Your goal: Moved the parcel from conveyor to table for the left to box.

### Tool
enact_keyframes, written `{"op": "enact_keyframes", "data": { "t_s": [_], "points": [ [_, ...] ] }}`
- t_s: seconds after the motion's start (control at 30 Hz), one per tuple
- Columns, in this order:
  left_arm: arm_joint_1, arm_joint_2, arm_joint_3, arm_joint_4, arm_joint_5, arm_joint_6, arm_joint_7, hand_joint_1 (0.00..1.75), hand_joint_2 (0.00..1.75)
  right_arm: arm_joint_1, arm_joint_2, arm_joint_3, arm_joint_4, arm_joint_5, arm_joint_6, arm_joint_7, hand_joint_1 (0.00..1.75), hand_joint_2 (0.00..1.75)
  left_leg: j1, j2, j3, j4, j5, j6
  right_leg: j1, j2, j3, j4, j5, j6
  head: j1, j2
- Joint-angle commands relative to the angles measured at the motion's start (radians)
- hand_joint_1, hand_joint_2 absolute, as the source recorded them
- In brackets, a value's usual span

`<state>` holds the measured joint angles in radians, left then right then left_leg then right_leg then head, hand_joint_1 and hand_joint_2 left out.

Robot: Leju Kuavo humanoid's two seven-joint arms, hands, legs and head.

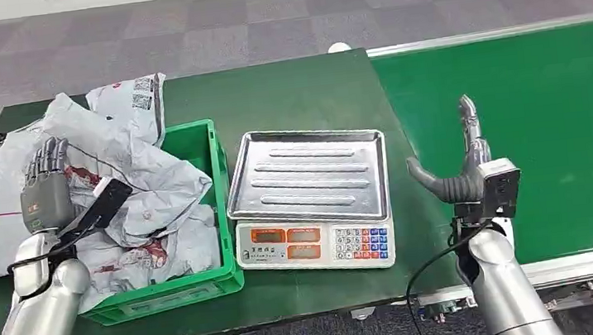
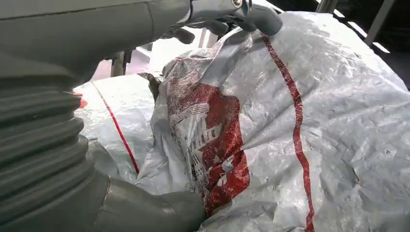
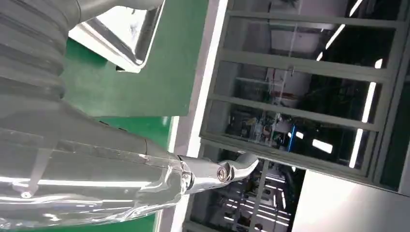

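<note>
Head view: the left hand (image 1: 44,187) rests, fingers extended, on the crumpled grey parcel (image 1: 122,165) heaped in the green crate (image 1: 206,285); whether it actually grips the bag cannot be told. In the left wrist view the fingertips (image 2: 261,17) touch the bag's top, whose red print (image 2: 212,145) is unreadable. Right of the crate stands a scale (image 1: 311,207) with a steel pan. The right hand (image 1: 460,171) hangs open, holding nothing, at the table's edge beside the bare green conveyor (image 1: 539,134).

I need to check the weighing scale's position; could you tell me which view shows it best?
The head view: the whole scale sits on the table between the green crate and the conveyor. The right wrist view catches only a corner of its steel tray; the left wrist view faces parcels.
</note>
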<state>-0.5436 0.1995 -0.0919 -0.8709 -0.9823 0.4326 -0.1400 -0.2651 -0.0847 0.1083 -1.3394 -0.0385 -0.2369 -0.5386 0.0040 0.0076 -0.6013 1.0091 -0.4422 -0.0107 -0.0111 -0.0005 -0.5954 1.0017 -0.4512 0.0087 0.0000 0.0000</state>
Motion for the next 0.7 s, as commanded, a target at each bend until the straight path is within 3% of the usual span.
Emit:
{"op": "enact_keyframes", "data": {
  "t_s": [0.03, 0.33, 0.37, 0.4, 0.43, 0.47, 0.5, 0.53, 0.6, 0.7],
  "points": [
    [-0.030, -0.019, 0.002, 0.029, 0.004, -0.011, 0.003, 0.00, 1.75, -0.039, -0.024, 0.048, 0.067, -0.003, -0.001, 0.004, 0.00, 1.75, 0.000, -0.001, 0.001, -0.001, 0.000, 0.000, 0.001, 0.000, 0.002, -0.001, 0.000, 0.000, 0.000, 0.000],
    [-0.030, -0.019, 0.002, 0.029, 0.004, -0.011, 0.003, 0.00, 1.75, -0.039, -0.024, 0.048, 0.067, -0.003, -0.001, 0.004, 0.00, 1.75, 0.001, -0.001, 0.002, -0.001, 0.000, 0.000, 0.001, -0.001, 0.003, -0.002, 0.000, 0.000, 0.000, 0.000],
    [-0.164, -0.490, 0.219, 0.199, 0.506, -0.513, -0.412, 0.00, 1.75, -0.255, 0.138, 0.173, 0.324, 0.058, 0.200, 0.100, 0.00, 1.75, 0.001, -0.001, 0.001, -0.001, 0.000, 0.000, 0.001, 0.000, 0.002, -0.002, 0.000, 0.000, 0.000, 0.000],
    [-0.248, -0.549, 0.006, 0.374, 0.883, -0.615, -0.486, 0.00, 1.75, -0.352, 0.213, 0.209, 0.474, 0.071, 0.138, 0.066, 0.00, 1.75, 0.001, -0.002, 0.000, 0.000, 0.001, 0.001, 0.001, -0.002, 0.002, -0.001, 0.001, 0.000, 0.000, 0.000],
    [-0.269, -0.549, -0.291, 0.384, 1.175, -0.475, -0.485, 0.00, 1.75, -0.406, 0.246, 0.236, 0.564, 0.056, 0.102, 0.039, 0.00, 1.75, 0.000, -0.011, -0.002, 0.001, 0.004, 0.002, 0.000, -0.010, 0.002, 0.000, 0.001, 0.001, 0.000, 0.000],
    [-0.289, -0.549, -0.440, 0.394, 1.316, -0.410, -0.494, 0.00, 1.75, -0.428, 0.252, 0.253, 0.599, 0.037, 0.090, 0.023, 0.00, 1.75, 0.000, -0.011, -0.001, 0.001, 0.005, 0.002, 0.000, -0.010, 0.003, -0.001, 0.002, 0.001, -0.001, 0.000],
    [-0.305, -0.549, -0.461, 0.426, 1.346, -0.407, -0.509, 0.00, 1.75, -0.425, 0.245, 0.263, 0.597, 0.027, 0.088, 0.020, 0.00, 1.75, -0.001, -0.008, -0.003, 0.003, 0.004, 0.002, -0.001, -0.007, -0.001, 0.000, 0.002, 0.001, -0.003, 0.000],
    [-0.309, -0.540, -0.457, 0.438, 1.351, -0.414, -0.518, 0.00, 1.75, -0.417, 0.233, 0.267, 0.586, 0.021, 0.090, 0.019, 0.00, 1.75, -0.003, -0.019, -0.007, 0.001, 0.010, 0.006, -0.003, -0.019, 0.000, -0.001, 0.004, 0.004, 0.000, 0.000],
    [-0.303, -0.502, -0.449, 0.428, 1.356, -0.446, -0.527, 0.00, 1.75, -0.393, 0.207, 0.273, 0.545, 0.008, 0.097, 0.022, 0.00, 1.75, 0.000, -0.022, -0.013, 0.002, 0.011, 0.008, -0.001, -0.024, -0.002, -0.003, 0.005, 0.004, 0.000, 0.000],
    [-0.274, -0.486, -0.433, 0.412, 1.351, -0.456, -0.539, 0.00, 1.75, -0.368, 0.193, 0.277, 0.513, 0.000, 0.108, 0.028, 0.00, 1.75, -0.003, -0.008, -0.005, -0.002, 0.009, 0.006, -0.003, -0.008, 0.000, -0.005, 0.009, 0.004, 0.000, 0.000]
  ]
}}
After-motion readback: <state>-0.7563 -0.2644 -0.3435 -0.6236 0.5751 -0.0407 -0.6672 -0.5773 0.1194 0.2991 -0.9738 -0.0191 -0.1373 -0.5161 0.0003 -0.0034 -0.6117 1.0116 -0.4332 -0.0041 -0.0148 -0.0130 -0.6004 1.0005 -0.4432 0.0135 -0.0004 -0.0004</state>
